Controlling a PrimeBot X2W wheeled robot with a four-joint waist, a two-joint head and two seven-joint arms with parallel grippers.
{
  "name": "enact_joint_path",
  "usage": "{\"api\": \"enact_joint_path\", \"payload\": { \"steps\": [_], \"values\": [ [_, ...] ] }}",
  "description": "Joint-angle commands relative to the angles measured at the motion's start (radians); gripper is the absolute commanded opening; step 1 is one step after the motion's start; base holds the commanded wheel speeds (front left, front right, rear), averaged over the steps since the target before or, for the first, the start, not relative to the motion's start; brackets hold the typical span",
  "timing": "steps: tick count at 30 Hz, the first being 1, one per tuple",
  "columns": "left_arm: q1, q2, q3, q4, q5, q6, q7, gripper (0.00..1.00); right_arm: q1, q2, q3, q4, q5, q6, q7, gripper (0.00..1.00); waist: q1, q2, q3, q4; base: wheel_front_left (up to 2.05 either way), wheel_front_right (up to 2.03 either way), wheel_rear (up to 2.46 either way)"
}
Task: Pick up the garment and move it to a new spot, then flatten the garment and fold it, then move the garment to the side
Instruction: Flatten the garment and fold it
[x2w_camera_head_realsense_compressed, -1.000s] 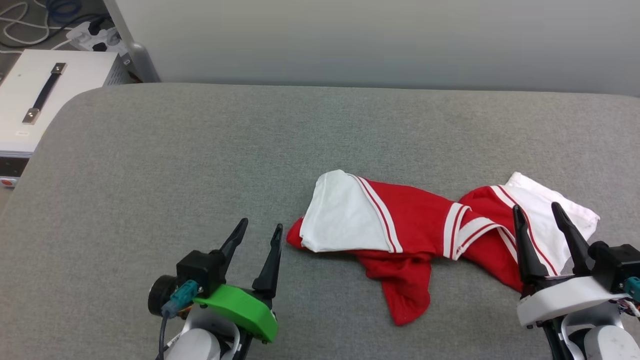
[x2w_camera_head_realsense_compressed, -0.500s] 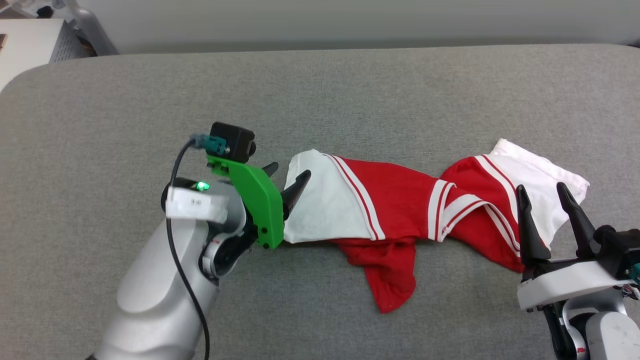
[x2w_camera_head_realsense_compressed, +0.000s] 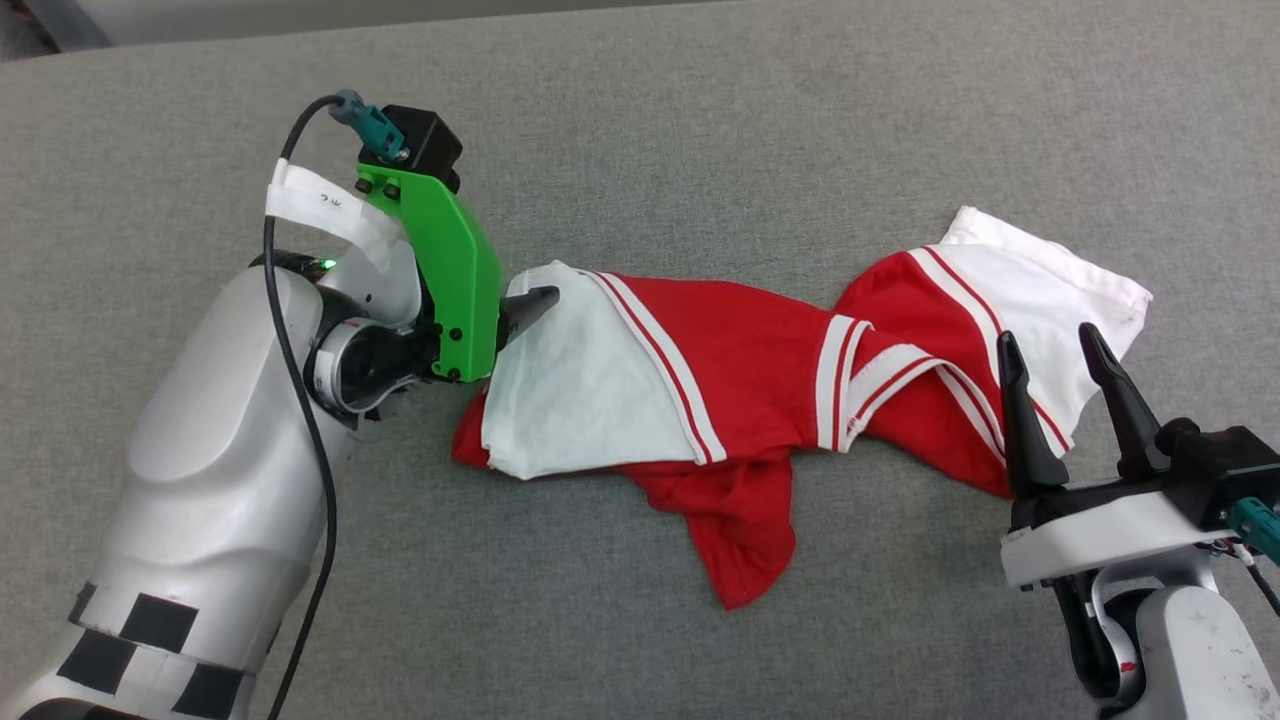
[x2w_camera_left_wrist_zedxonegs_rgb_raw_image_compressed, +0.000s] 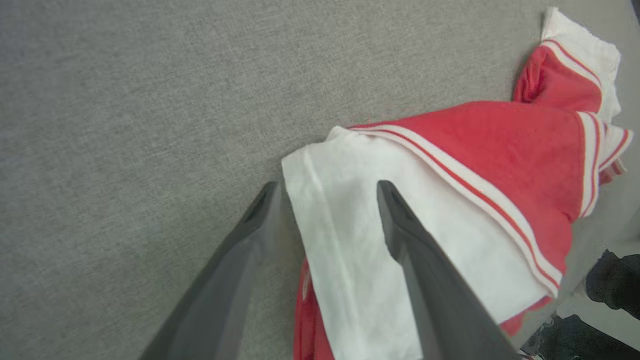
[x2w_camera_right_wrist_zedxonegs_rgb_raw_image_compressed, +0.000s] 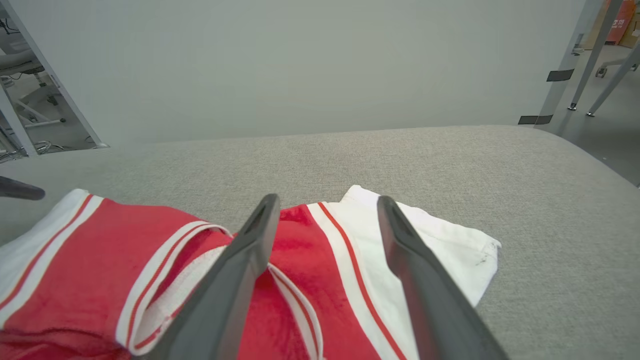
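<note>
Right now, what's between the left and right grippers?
The garment, crumpled on the grey surface, spans from left gripper to right gripper, per the head view.

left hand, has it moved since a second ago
Yes. Judged against the garment, the left hand has come forward from the bare grey surface to the white sleeve, its open fingers now straddling the sleeve's edge.
</note>
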Motion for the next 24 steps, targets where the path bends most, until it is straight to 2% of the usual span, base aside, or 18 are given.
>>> {"api": "enact_joint_path", "payload": {
  "steps": [1, 7, 21, 22, 23, 24],
  "values": [
    [-0.019, 0.013, -0.009, 0.010, 0.011, -0.003, 0.003, 1.00, -0.022, 0.003, 0.001, 0.005, -0.005, -0.001, -0.010, 1.00, 0.0000, -0.0001, 0.027, -0.020, 0.00, 0.00, 0.00],
    [-0.028, 0.037, -0.048, 0.044, 0.026, -0.003, 0.003, 1.00, -0.034, 0.008, 0.004, 0.024, -0.007, -0.001, -0.021, 1.00, 0.0000, -0.0001, 0.042, -0.022, 0.00, 0.00, 0.00],
    [-0.048, 0.021, -0.088, 0.072, -0.049, -0.003, -0.070, 1.00, -0.054, 0.014, 0.020, 0.061, -0.012, -0.001, -0.030, 1.00, 0.0000, -0.0001, 0.053, -0.020, 0.00, 0.00, 0.00],
    [-0.048, 0.020, -0.091, 0.074, -0.054, -0.003, -0.075, 0.64, -0.054, 0.014, 0.020, 0.062, -0.012, -0.001, -0.030, 1.00, 0.0000, -0.0001, 0.052, -0.020, 0.00, 0.00, 0.00],
    [-0.050, 0.020, -0.097, 0.075, -0.060, -0.003, -0.079, 0.00, -0.054, 0.014, 0.020, 0.064, -0.013, -0.001, -0.030, 1.00, 0.0000, -0.0001, 0.052, -0.020, 0.00, 0.00, 0.00],
    [-0.050, 0.021, -0.103, 0.075, -0.065, -0.003, -0.083, 0.00, -0.054, 0.014, 0.020, 0.066, -0.013, -0.001, -0.031, 1.00, 0.0000, -0.0001, 0.051, -0.020, 0.00, 0.00, 0.00]
  ]
}}
